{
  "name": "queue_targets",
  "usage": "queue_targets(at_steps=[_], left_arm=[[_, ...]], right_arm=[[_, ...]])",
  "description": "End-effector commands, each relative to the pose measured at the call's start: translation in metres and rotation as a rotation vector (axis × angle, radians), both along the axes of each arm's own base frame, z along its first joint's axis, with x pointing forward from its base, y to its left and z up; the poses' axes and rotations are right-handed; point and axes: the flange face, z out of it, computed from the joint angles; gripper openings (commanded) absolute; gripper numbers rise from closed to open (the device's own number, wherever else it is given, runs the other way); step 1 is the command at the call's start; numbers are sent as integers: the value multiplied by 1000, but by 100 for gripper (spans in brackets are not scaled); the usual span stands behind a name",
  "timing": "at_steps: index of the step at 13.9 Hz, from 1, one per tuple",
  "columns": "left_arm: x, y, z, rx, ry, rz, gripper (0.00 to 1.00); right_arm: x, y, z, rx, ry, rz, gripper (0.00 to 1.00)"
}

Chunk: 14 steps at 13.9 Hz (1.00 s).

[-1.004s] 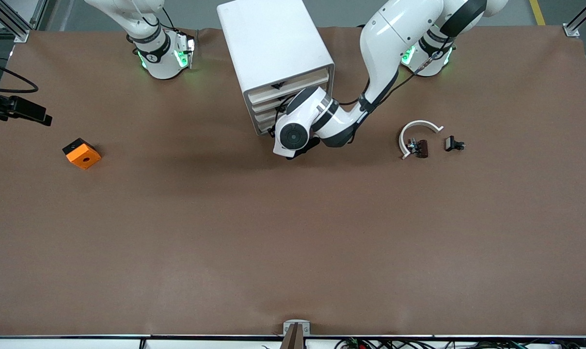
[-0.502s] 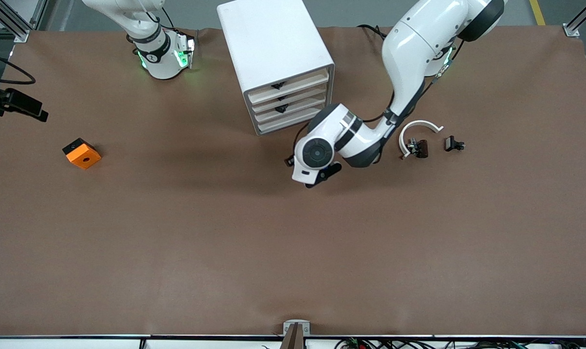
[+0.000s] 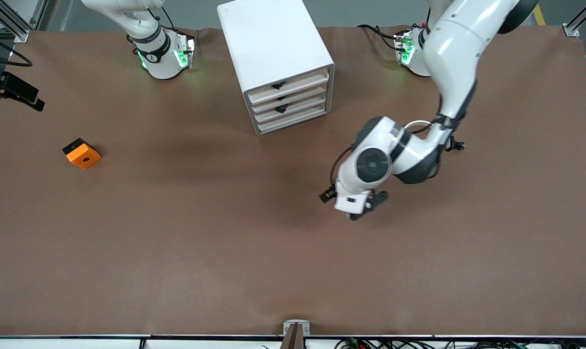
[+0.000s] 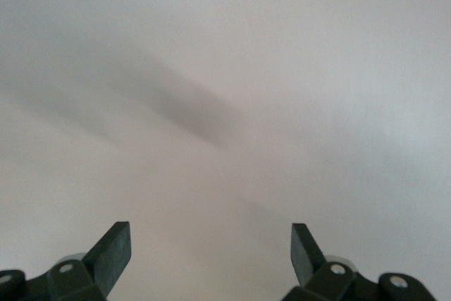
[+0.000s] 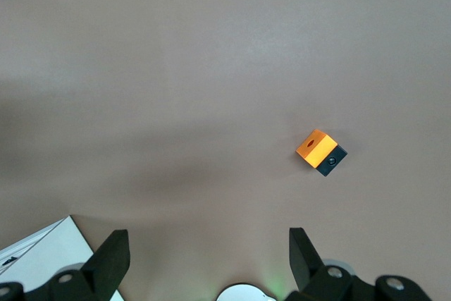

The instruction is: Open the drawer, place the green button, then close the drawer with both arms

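The white four-drawer cabinet [image 3: 273, 43] stands between the arm bases. Its third drawer [image 3: 293, 109], with a small black handle, is shut, as are the others. No green-capped button shows in any view. My left gripper [image 3: 363, 208] hangs open and empty over bare table, nearer the front camera than the cabinet; in the left wrist view [image 4: 211, 244] only table surface lies between its fingers. My right gripper [image 3: 28, 99] is raised at the right arm's end of the table, open and empty [image 5: 209, 248].
An orange block with a black side [image 3: 81, 153] lies near the right arm's end; it also shows in the right wrist view [image 5: 320, 151]. A white arc [image 3: 419, 123] and a small black part [image 3: 455, 144] lie partly hidden by the left arm.
The left arm has swung away from the cabinet front toward the front camera and the left arm's end, now covering the white arc. The right gripper drifted slightly upward.
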Motion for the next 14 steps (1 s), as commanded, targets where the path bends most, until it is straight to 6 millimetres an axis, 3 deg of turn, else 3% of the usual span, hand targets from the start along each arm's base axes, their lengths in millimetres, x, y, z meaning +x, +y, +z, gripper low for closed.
queue_targets(at_steps=[1, 4, 7, 12, 14], left_arm=[[1, 50, 40, 28, -44, -44, 100], [12, 140, 75, 78, -52, -191, 100], [1, 218, 115, 88, -51, -358, 100], [-39, 303, 168, 89, -83, -508, 100], [-61, 315, 193, 83, -94, -558, 100]], right_arm=[[-16, 0, -8, 18, -35, 10, 100], [-19, 0, -9, 18, -43, 10, 100], [-19, 0, -10, 18, -37, 9, 100], [-19, -7, -10, 18, -33, 27, 100], [-20, -14, -10, 17, -35, 28, 100]])
